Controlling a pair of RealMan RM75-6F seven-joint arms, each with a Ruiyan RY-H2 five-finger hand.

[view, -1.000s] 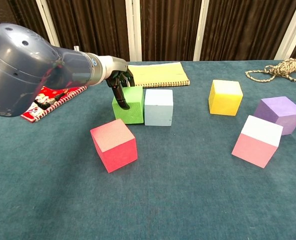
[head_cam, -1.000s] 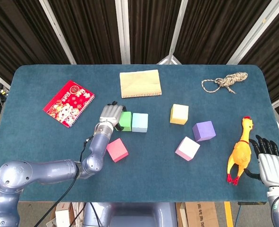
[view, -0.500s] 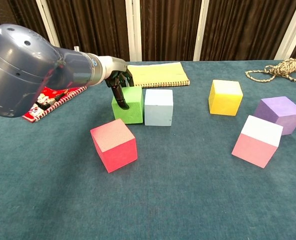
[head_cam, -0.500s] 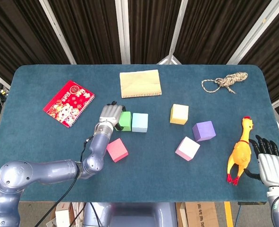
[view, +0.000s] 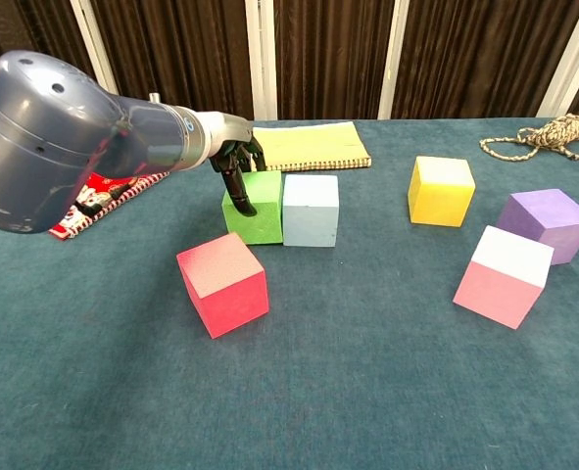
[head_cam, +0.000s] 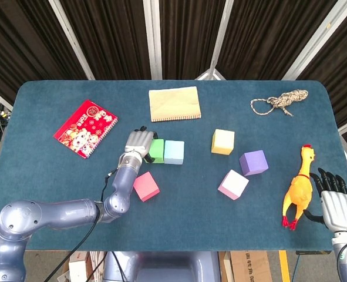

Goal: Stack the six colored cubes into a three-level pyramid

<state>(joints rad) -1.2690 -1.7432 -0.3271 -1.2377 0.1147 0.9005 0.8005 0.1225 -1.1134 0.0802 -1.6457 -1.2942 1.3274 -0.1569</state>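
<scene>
The left robot hand (head_cam: 138, 143) has its fingers curled down over the green cube (view: 254, 207), gripping it on the table (head_cam: 56, 170). The green cube touches the light blue cube (view: 311, 210) on its right. The red cube (view: 222, 283) lies just in front of the green cube; the yellow cube (view: 440, 190), purple cube (view: 548, 224) and pink cube (view: 502, 275) sit well to its right. The right robot hand (head_cam: 336, 202) rests open, fingers spread, beside the rubber chicken (head_cam: 299, 189).
</scene>
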